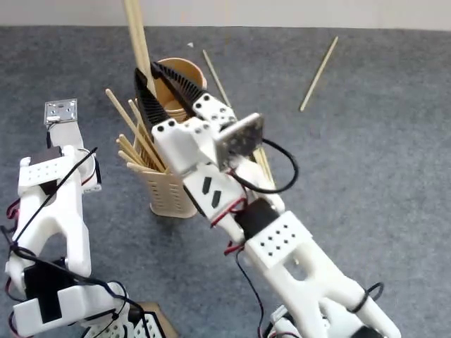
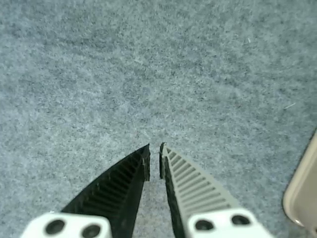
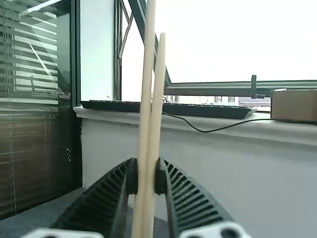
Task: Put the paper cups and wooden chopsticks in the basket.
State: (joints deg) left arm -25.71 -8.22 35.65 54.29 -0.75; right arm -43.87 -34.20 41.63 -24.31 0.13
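Chopsticks (image 3: pixel 151 99), pair, upright, pinched tight in right fingers (image 3: pixel 106 198) above basket (image 1: pixel 169 193). Risk: long ends lever loose on release, miss basket mouth, knock cup (image 1: pixel 184 74). Left fingers (image 2: pixel 119 183) nearly closed, empty, over carpet.

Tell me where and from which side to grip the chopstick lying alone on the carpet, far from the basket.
Grip the lone chopstick near its middle, from straight above, jaws across its length. It lies flat on the carpet, apart from everything else, so a middle hold should probably keep it level.
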